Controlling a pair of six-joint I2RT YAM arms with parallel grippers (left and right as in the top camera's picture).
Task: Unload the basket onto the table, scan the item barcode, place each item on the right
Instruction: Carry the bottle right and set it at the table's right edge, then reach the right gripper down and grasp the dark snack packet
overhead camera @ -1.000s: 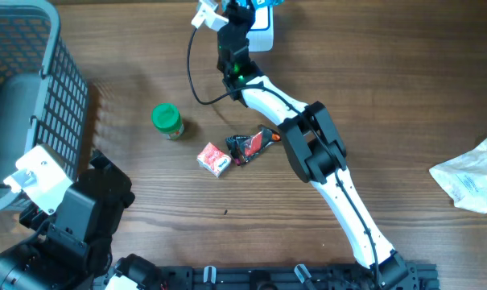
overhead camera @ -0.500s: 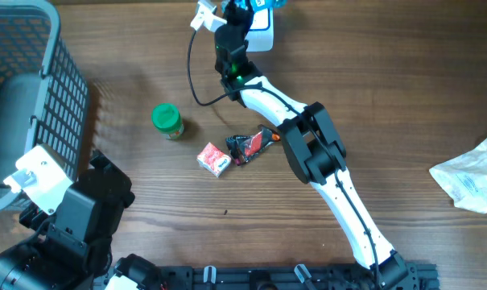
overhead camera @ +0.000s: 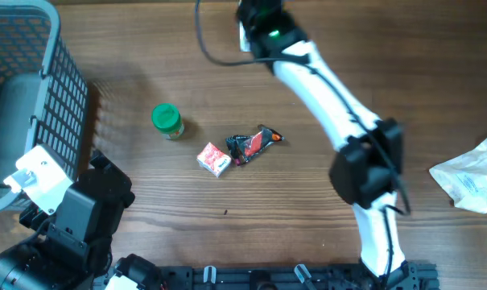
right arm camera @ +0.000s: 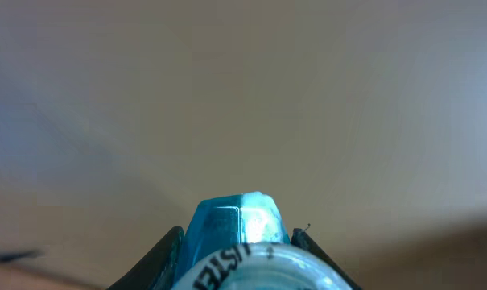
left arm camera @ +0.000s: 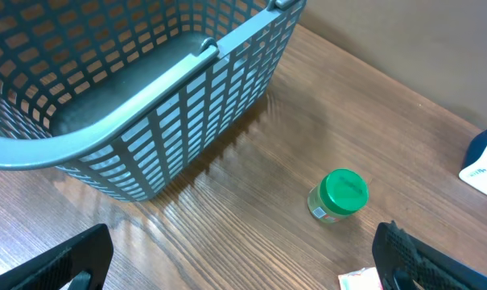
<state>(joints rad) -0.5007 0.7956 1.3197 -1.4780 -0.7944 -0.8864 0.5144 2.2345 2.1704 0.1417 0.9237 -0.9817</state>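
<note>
In the right wrist view my right gripper is shut on a clear bottle with a blue cap and black lettering. The cap pokes out between the two dark fingers against a blurred beige background. No barcode shows on the bottle. Overhead, the right wrist reaches to the table's far edge, and the fingers and bottle are cut off there. My left gripper stands wide open with nothing in it, high over the wood near the basket.
A grey mesh basket fills the left side. A green-lidded jar, a small red-and-white box and a black-and-red wrapper lie mid-table. A crumpled white bag sits at the right edge.
The right arm has swung: its elbow moved far to the right and its wrist shifted right along the far edge, now covering the white-and-blue device there. The left arm has not moved.
</note>
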